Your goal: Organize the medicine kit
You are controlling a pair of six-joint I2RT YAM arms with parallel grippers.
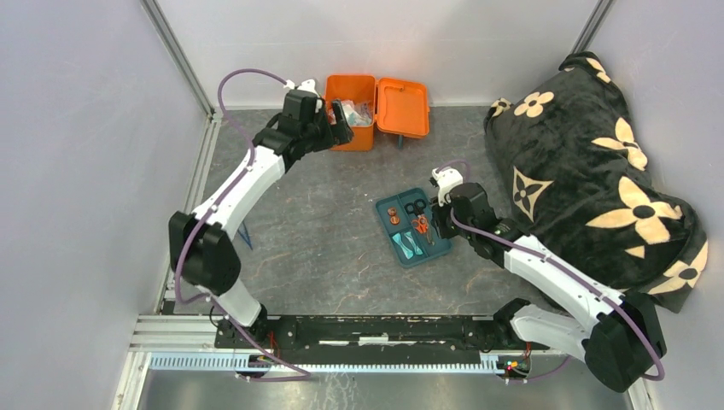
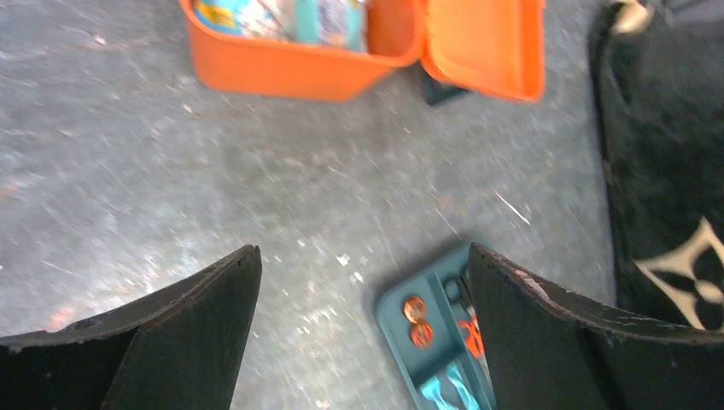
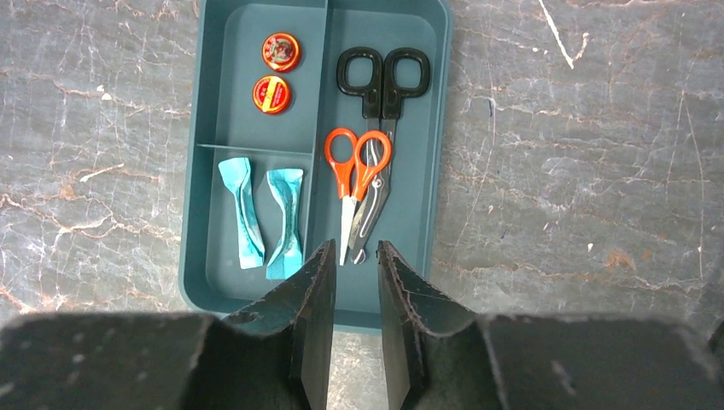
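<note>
Overhead, the kit (image 1: 350,90) sits at the far middle, lid (image 1: 402,107) thrown open rightward so its contents can be reached. The left gripper (image 1: 337,128) hangs at its near-left edge. The tray (image 1: 394,235) lies mid-table with the right gripper (image 1: 437,224) at its right side.

From the left wrist, the fingers (image 2: 205,316) are spread wide and empty, probably ready to reach in.

From the right wrist, the fingers (image 3: 316,290) are almost pressed together, pinching nothing, above the tray's near rim by the scissors (image 3: 357,158).
</note>
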